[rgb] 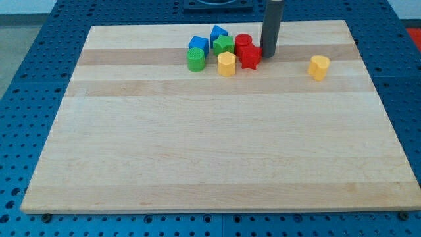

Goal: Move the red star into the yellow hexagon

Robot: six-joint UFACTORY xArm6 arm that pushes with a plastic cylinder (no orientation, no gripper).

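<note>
Red star [249, 56]: lies flat on bench [210, 151] near view's top, right edge of block cluster. Yellow hexagon [226, 64]: upright, just left of star and slightly lower in view, touching or nearly so.

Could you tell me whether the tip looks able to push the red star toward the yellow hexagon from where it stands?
Probably yes: my tip stands just right of the red star, and the yellow hexagon lies directly on its left, nothing between.
</note>
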